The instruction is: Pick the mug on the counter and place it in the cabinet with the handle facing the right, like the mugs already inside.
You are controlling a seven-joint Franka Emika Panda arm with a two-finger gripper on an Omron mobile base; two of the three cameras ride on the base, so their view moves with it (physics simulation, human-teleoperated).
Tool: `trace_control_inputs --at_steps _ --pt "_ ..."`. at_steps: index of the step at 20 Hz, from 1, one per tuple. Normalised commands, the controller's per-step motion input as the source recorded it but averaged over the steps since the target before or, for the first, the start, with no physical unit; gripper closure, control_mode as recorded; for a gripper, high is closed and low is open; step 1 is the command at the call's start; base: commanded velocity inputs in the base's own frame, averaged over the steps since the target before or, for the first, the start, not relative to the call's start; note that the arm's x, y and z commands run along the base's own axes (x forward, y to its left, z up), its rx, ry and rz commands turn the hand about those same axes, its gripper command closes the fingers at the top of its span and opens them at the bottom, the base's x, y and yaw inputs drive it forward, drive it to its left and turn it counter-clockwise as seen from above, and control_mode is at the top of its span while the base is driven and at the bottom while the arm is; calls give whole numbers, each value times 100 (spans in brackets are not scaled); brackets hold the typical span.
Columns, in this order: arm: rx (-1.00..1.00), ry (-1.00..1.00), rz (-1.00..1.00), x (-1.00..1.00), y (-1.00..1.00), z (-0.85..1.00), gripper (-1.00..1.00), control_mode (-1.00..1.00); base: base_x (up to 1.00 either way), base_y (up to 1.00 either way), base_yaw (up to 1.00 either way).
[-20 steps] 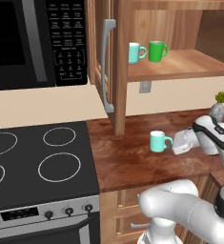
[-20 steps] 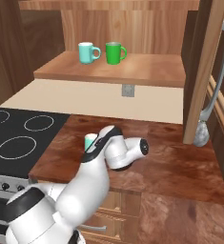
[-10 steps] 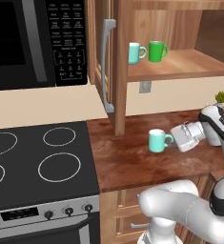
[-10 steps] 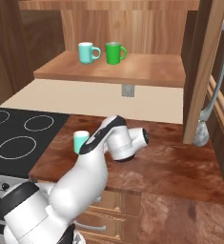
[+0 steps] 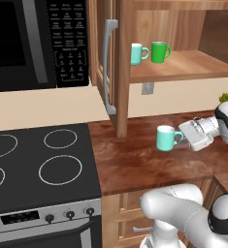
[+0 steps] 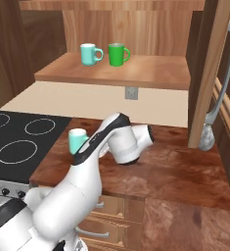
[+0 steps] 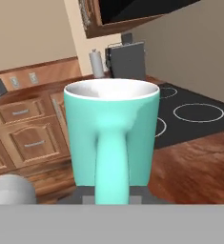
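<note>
The teal-mint mug (image 5: 164, 138) (image 6: 77, 140) stays upright just over the reddish-brown counter (image 5: 135, 167), below the open cabinet (image 5: 193, 68). My gripper (image 5: 182, 137) reaches it from the right and is shut on its handle (image 7: 112, 162), which points straight at the hand camera. Whether the mug's base touches the wood is unclear. On the cabinet shelf stand the pale aqua mug (image 5: 137, 53) (image 6: 89, 54) and the bright green mug (image 5: 159, 52) (image 6: 117, 54), handles to the right.
The cabinet door (image 5: 119, 72) swings out to the left of the mug, its grey bar pull (image 5: 108, 68) facing the stove (image 5: 42, 160). A microwave (image 5: 33, 43) hangs above the stove. A wall outlet (image 5: 147, 88) sits under the shelf, and a small plant (image 5: 225, 98) is behind my wrist.
The hand has closed in on the mug's handle, and the mug now sits slightly higher in the left base view. The arm has swung, uncovering the mug in the right base view.
</note>
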Motion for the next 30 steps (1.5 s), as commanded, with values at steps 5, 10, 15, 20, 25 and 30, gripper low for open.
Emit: trace_control_inputs --at_steps 5,10,15,20,25,30 --pt "0 -6 0 -28 17 47 100 -100 0 0 0" --pt "-1 -4 0 -11 9 37 100 -100 0 0 0" --pt "0 0 -1 0 6 55 100 -100 0 0 0" --pt "0 1 0 2 0 68 100 -100 0 0 0" --pt "0 0 0 1 0 60 100 -100 0 0 0" --pt "0 -1 0 17 0 63 100 -100 0 0 0"
